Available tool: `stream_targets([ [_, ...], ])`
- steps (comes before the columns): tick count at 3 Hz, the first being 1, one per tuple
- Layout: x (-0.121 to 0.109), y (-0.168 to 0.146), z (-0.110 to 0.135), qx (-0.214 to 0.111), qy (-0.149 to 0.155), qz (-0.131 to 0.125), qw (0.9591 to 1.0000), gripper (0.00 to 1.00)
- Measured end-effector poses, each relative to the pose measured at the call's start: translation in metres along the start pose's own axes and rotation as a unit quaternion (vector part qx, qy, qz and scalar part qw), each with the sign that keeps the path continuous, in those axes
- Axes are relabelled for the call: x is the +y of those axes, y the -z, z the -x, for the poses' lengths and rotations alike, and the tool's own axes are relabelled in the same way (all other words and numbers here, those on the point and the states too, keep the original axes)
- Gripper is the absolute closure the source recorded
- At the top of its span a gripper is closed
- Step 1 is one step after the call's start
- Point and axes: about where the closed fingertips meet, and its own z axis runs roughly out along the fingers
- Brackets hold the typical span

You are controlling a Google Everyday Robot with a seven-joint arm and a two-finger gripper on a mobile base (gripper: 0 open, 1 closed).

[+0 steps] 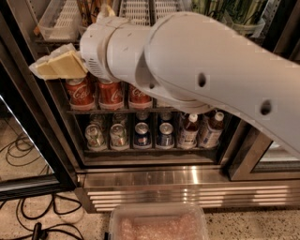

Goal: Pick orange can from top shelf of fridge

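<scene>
Cream-yellow, wedge-shaped end effector (55,65) sits at the left of the stainless-steel, glass-door fridge (187,180), just under the wire top shelf (52,21). How far open, cannot tell. Orange-brown streaked drinks can (86,10) stands on that shelf (above the white wrist), clear of the end effector.

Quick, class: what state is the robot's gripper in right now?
Gripper: in front of the left side of the fridge, just below the top shelf; open or shut cannot be told.
</scene>
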Motion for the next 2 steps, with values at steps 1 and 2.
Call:
stream_targets([
  [1, -0.007, -0.018, -0.012, -0.005, -0.005, -0.011, 0.9999, 0.09],
  [2, -0.018, -0.028, -0.022, -0.006, -0.005, -0.023, 0.9997, 0.12],
])
